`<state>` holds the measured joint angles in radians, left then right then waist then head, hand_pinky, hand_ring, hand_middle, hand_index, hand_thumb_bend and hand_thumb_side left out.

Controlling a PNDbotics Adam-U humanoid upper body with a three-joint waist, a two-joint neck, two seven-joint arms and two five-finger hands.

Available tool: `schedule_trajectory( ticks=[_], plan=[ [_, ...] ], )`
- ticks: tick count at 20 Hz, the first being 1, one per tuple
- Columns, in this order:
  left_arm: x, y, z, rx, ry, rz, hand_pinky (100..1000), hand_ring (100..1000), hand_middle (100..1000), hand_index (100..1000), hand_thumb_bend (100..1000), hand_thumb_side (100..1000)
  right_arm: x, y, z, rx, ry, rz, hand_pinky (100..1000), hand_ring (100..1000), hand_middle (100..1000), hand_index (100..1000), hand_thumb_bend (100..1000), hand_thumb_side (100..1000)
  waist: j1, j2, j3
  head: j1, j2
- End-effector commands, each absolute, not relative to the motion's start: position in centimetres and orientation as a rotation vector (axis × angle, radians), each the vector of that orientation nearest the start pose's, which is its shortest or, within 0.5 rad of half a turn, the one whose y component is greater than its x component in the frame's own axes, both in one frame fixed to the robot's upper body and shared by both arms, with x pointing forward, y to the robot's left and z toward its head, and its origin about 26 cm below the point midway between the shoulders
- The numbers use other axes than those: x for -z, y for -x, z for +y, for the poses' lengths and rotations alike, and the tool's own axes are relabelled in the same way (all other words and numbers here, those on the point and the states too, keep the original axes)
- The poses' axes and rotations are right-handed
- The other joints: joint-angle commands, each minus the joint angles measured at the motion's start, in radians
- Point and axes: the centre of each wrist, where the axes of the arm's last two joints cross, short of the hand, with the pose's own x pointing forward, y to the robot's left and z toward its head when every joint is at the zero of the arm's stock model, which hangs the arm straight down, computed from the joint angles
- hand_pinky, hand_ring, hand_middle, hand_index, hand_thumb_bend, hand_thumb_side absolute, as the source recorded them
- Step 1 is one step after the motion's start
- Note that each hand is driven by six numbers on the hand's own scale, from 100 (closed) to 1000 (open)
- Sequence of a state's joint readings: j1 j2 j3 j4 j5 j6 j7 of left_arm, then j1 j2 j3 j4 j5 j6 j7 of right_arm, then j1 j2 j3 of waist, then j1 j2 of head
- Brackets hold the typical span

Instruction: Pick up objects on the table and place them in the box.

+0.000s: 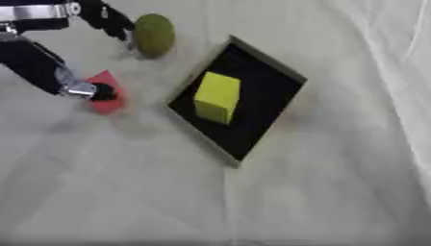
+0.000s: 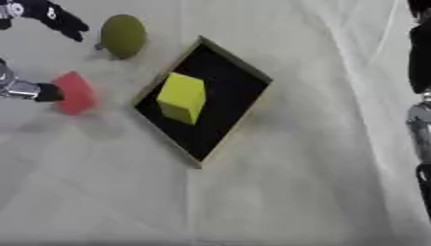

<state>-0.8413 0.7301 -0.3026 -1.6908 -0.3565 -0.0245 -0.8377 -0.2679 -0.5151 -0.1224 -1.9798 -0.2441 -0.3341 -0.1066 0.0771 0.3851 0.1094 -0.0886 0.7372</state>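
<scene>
No text, label, brand, number or sign can be read anywhere in either view: none on the objects, none on the box, none on the cloth-covered bench, none on the robot's arms.

Centre frame: black box [image 2: 221, 103] tilted like a diamond, yellow block [image 2: 182, 96] inside. Upper left: olive-green ball [image 2: 123, 35] beside dark fingers [image 2: 60, 21]. Left edge: red block [image 2: 74, 92] (touching a black fingertip [image 2: 47, 92]). Right edge: dark arm [image 2: 418, 72], mostly cut off.
</scene>
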Motion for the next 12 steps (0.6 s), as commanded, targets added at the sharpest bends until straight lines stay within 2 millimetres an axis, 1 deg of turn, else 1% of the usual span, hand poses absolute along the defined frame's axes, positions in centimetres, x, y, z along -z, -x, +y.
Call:
schedule_trajectory(
  ticks=[1, 7, 12],
  plan=[
    [-32.2, -36.4, 25.8, 1.851, -0.635, -1.502, 905, 867, 784, 933, 604, 448, -23.1, -29.0, -32.1, -0.257, 0.170, -2.620, 839, 872, 712, 772, 100, 664, -0.017, -0.036, 0.002, 0.007, -0.009],
    [-30.9, -38.1, 27.8, 1.738, -0.739, -1.449, 929, 888, 798, 936, 653, 455, -22.9, -29.0, -32.1, -0.257, 0.166, -2.617, 839, 871, 711, 772, 100, 663, -0.021, -0.035, 0.002, 0.012, -0.013],
    [-29.9, -39.5, 29.0, 1.635, -0.806, -1.426, 945, 902, 803, 938, 672, 468, -22.8, -29.0, -32.0, -0.258, 0.160, -2.612, 839, 870, 710, 771, 100, 664, -0.024, -0.032, 0.001, 0.016, -0.018]
  ],
)
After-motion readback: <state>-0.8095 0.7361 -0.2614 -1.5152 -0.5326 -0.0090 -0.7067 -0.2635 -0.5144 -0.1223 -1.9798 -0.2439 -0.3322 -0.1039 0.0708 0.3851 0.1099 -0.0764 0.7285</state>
